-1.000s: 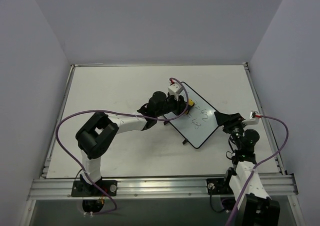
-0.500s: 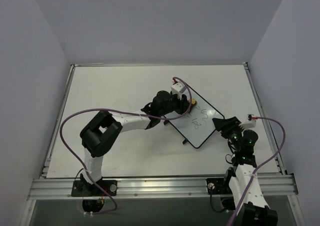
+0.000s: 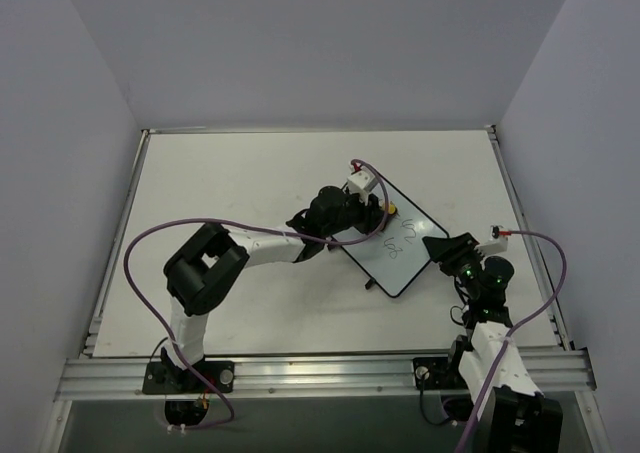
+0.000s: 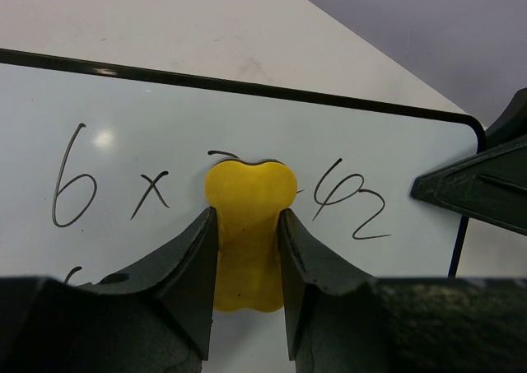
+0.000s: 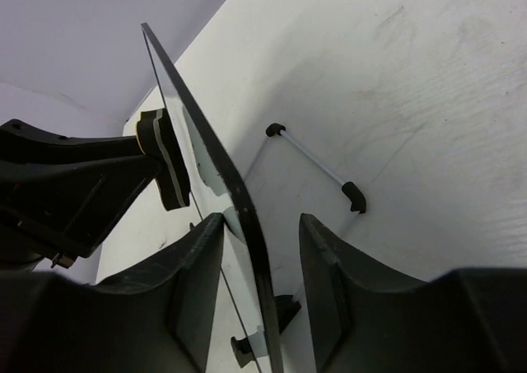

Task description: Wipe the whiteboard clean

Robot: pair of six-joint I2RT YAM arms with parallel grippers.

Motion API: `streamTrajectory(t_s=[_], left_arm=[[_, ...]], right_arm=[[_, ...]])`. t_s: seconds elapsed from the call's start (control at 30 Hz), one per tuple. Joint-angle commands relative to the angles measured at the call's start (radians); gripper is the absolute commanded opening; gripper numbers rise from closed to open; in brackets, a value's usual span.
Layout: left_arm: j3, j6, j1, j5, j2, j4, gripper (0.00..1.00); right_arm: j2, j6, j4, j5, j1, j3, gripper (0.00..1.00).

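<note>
Left wrist view suggests erasing is barely begun: my left hand (image 4: 245, 221) pinches the yellow eraser (image 4: 249, 245) against the whiteboard (image 4: 123, 101), right of centre on the table (image 3: 230, 183), sums unwiped, while my right hand (image 5: 262, 221) loosely straddles its edge.

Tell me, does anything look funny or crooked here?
Yes. The whiteboard sits crooked, turned cornerwise to the edges of the table. And the yellow eraser in the left tool is made with a narrow waist, so that its top bulges out on both sides. Nothing looks spilled or broken.
</note>
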Motion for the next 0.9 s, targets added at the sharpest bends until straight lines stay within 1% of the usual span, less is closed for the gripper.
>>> streamTrajectory(t_s=[0.0,0.03,0.1,0.27,0.3,0.37,0.4,0.47,0.63,0.87], left_arm=[[0.016,0.033,-0.023,-0.03,0.011,0.077,0.02],[0.016,0.038,-0.027,-0.039,0.015,0.081,0.02],[0.019,0.052,-0.046,-0.074,0.021,0.089,0.02],[0.047,0.055,-0.07,-0.111,0.058,0.087,0.02],[0.045,0.058,-0.081,-0.125,0.063,0.092,0.02],[0.044,0.069,-0.095,-0.185,0.074,0.1,0.02],[0.048,0.084,-0.112,-0.205,0.078,0.1,0.02],[0.059,0.098,-0.127,-0.257,0.097,0.093,0.02],[0.068,0.144,-0.169,-0.314,0.121,0.1,0.02],[-0.022,0.103,-0.201,-0.309,0.104,0.195,0.02]], right_arm=[[0.009,0.003,0.093,-0.011,0.013,0.027,0.35],[0.009,0.002,0.091,-0.011,0.014,0.029,0.35],[0.003,0.0,0.086,-0.009,0.016,0.03,0.31],[-0.009,-0.024,0.05,-0.006,0.017,0.043,0.2],[-0.01,-0.027,0.045,-0.006,0.019,0.046,0.14],[-0.009,-0.034,0.033,-0.004,0.019,0.05,0.07],[-0.009,-0.038,0.03,-0.004,0.019,0.053,0.06],[-0.004,-0.043,0.025,-0.006,0.022,0.058,0.0],[-0.01,-0.054,0.014,0.0,0.027,0.063,0.0],[-0.021,-0.058,0.011,0.008,0.04,0.061,0.0]])
